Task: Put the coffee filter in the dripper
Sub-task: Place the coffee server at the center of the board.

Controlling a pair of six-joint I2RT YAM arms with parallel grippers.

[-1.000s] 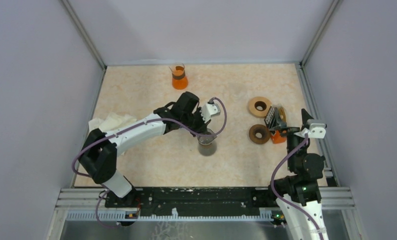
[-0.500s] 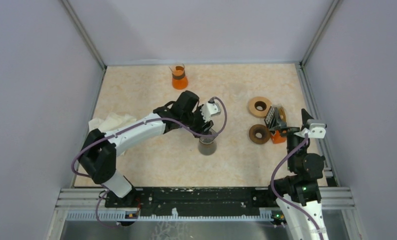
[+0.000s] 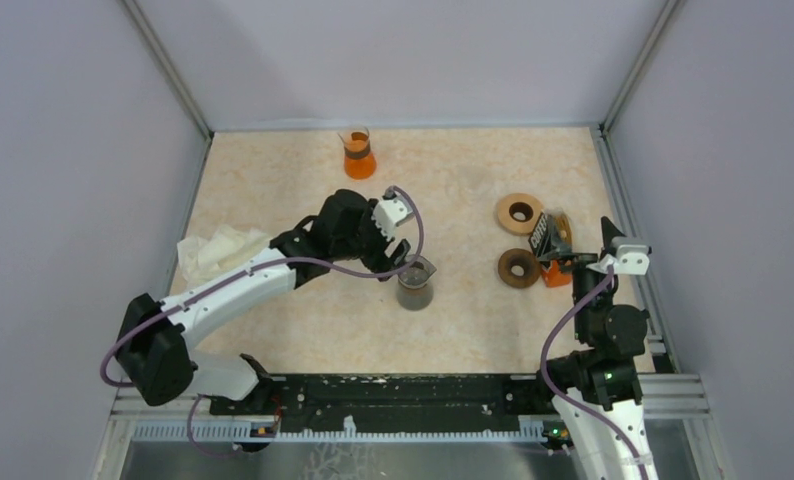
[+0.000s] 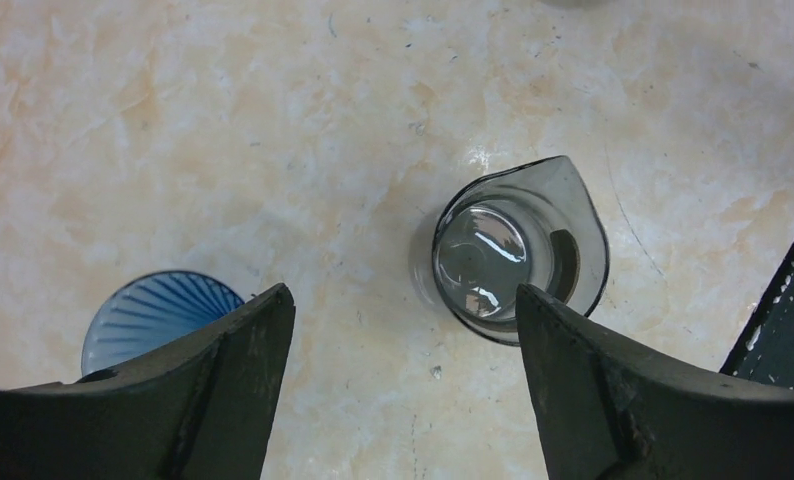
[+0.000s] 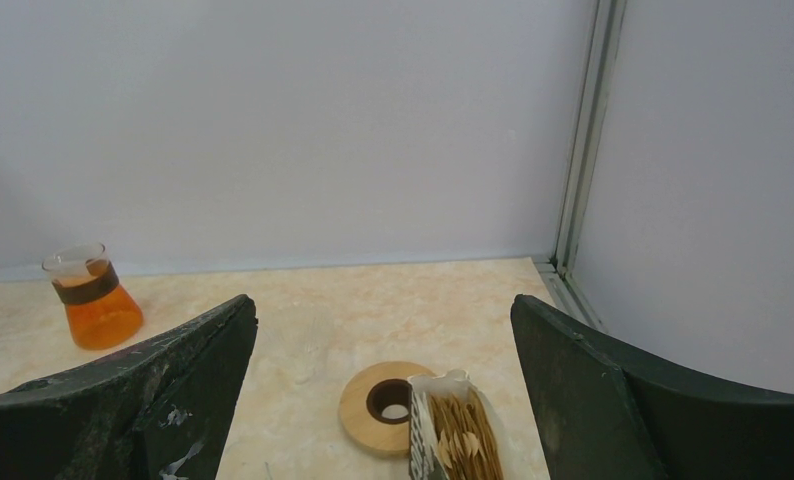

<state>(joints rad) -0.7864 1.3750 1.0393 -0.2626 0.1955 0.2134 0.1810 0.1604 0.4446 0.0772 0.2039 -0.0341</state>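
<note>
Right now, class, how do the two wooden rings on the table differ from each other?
The light ring is pale tan; the dark ring is deep brown. The light ring lies farther back; the dark ring lies nearer the front. Both are round, lie flat and have a central hole.

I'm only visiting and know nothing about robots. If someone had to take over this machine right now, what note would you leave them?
Grippers: the left gripper is open and empty, above the table between the blue ribbed dripper and the glass carafe. The right gripper is open and empty, by the packet of tan papers, probably the filters.
Done: nothing that shows. The visible part of the dripper holds no filter.
Left: take one filter and set it in the dripper.
</note>
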